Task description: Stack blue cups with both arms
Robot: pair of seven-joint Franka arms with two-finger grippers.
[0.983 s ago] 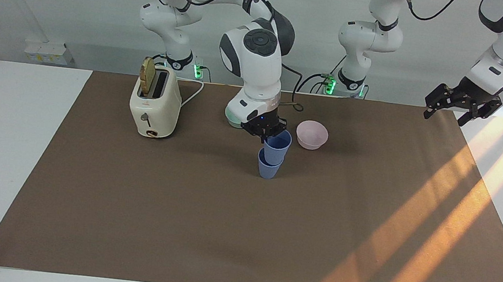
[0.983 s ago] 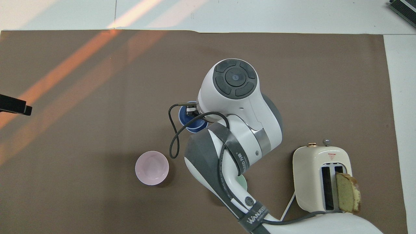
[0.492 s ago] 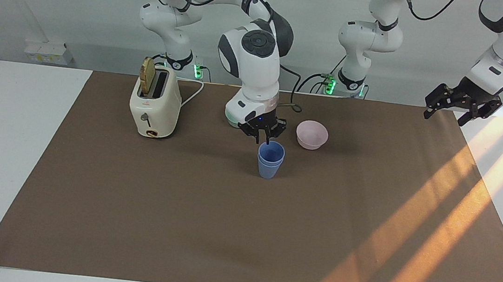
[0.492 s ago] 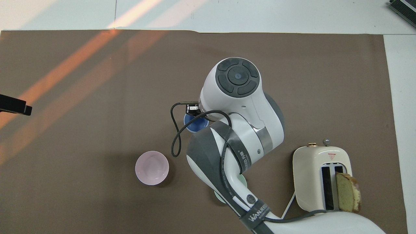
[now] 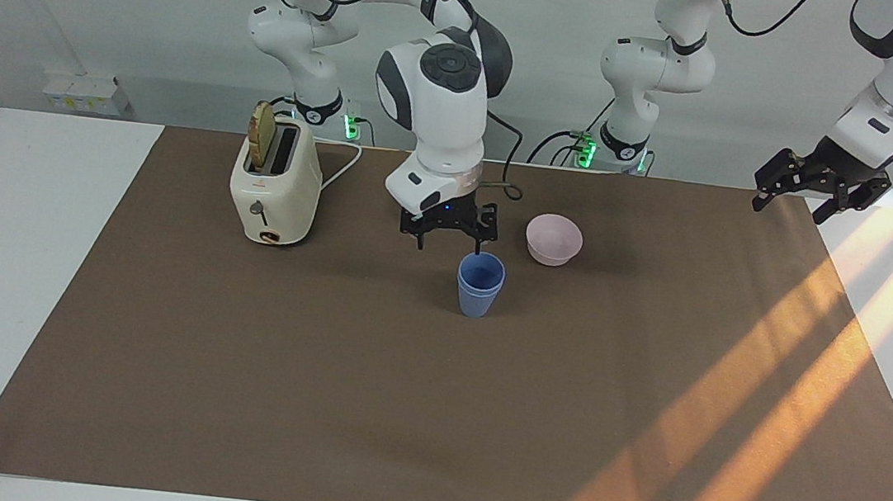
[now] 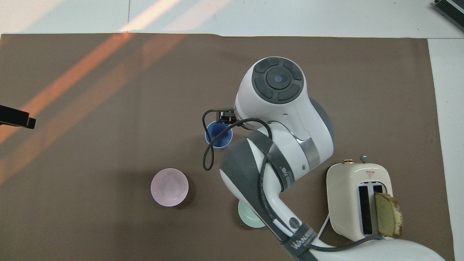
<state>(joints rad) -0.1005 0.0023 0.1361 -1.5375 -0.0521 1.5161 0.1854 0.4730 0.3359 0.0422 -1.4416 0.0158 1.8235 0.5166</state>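
Right hand (image 5: 449, 238) now off nested blue cups (image 5: 480, 285).

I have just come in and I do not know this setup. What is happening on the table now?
The two blue cups stand nested, one inside the other, on the brown mat, beside the pink bowl. The right gripper hangs open just above them and holds nothing. The left gripper waits in the air at the left arm's end of the table. A toaster with a bread slice stands at the right arm's end.
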